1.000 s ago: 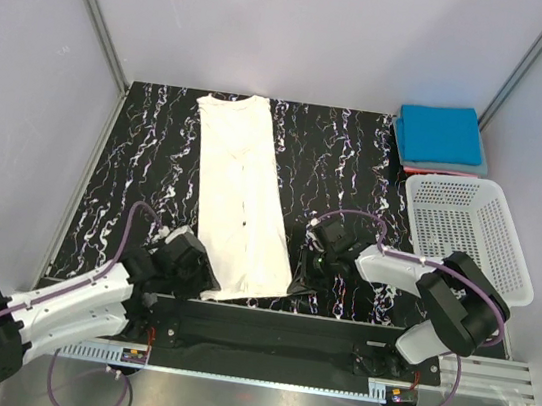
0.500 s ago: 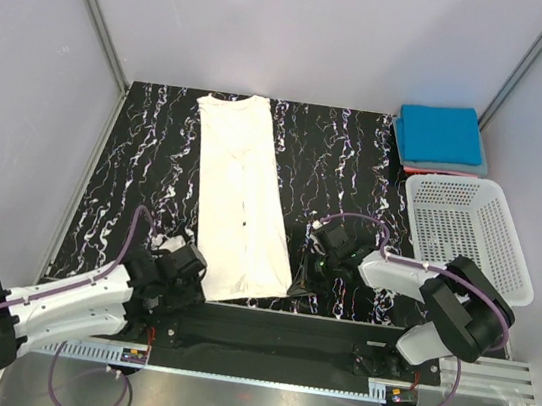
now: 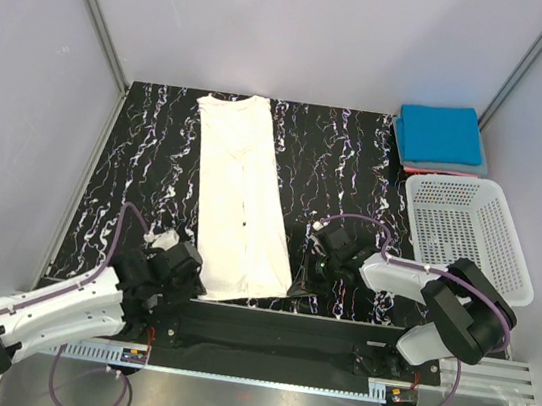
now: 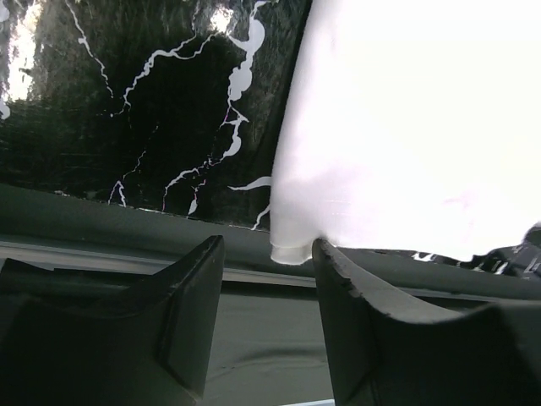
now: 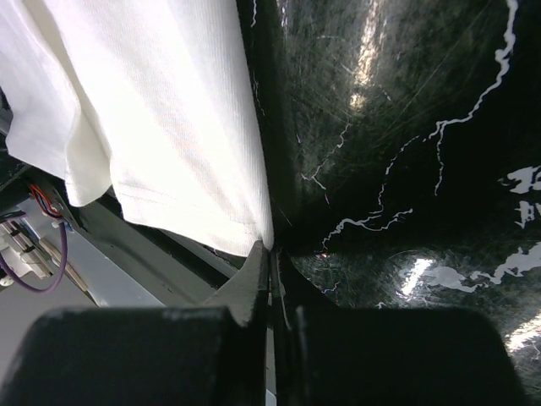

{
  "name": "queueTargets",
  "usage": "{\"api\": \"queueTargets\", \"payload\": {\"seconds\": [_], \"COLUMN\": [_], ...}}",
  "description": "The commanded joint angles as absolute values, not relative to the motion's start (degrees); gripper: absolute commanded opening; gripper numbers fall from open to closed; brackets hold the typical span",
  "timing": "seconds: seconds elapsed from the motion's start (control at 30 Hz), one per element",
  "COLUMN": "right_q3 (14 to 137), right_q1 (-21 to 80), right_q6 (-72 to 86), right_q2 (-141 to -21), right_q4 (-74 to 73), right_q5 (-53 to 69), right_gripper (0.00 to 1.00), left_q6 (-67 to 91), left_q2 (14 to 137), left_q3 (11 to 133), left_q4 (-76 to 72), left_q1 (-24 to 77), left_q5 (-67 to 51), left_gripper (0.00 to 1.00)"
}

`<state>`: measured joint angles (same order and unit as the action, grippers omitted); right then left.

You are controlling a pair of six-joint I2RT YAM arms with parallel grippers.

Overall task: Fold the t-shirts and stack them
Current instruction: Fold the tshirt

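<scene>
Three t-shirts are on the marbled worktop [image 3: 144,175]. The white t-shirt [image 3: 241,199], folded into a long strip, reaches from the far edge to the near edge. The left end effector [image 4: 269,249] is about half open, with one jaw on each side of the shirt's near left corner, holding nothing. The right end effector [image 5: 270,254] is fully closed and pinches the near right corner. The blue t-shirt [image 3: 440,134] lies folded on the red t-shirt [image 3: 427,170] at the far right corner.

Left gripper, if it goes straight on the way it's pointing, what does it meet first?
Probably the near corner of the white t-shirt, just ahead of the left gripper and between its open fingers. Depth is unclear; the table edge sits under it.
</scene>
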<state>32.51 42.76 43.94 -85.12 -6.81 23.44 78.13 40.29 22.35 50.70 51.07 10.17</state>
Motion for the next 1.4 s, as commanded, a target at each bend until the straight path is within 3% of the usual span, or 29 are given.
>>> {"api": "queueTargets", "payload": {"seconds": [0.0,0.2,0.37,0.6,0.9,1.07,1.1,1.13,1.37], "right_q3": [32.3,32.2,32.3,32.0,32.0,32.3,32.5,32.6,35.3], "right_q1": [43.7,43.7,43.8,43.8,43.8,43.9,43.9,44.1,44.8], "right_q6": [43.7,43.5,43.6,43.6,43.4,43.2,43.2,43.0,42.5], "right_q2": [-85.2,-85.9,-86.6,-86.6,-86.0,-84.8,-84.6,-84.0,-82.2], "right_q4": [-7.1,-6.6,-6.1,-5.8,-6.4,-7.6,-7.7,-8.0,-11.9], "right_q5": [23.1,23.5,23.8,24.1,24.1,23.8,23.8,23.8,22.5], "right_gripper": [0.00,0.00,0.01,0.00,0.01,0.00,0.00,0.00,0.00], "left_q6": [81.8,83.8,83.9,85.2,84.6,83.2,82.7,82.5,79.1], "left_q2": [38.1,33.4,32.7,33.9,36.6,37.5,38.1,38.2,41.2], "left_q3": [22.3,20.1,20.5,18.6,17.8,19.3,19.6,19.9,23.1], "left_q4": [51.2,50.9,51.2,49.6,47.4,46.3,46.1,45.6,42.5], "left_q1": [51.3,51.3,51.3,51.3,51.3,51.3,51.3,51.3,51.3], "left_q5": [12.3,13.1,13.7,13.4,14.0,14.5,14.5,14.4,13.0], "left_gripper": [0.48,0.46,0.55,0.54,0.38,0.19,0.14,0.02,0.00]}}
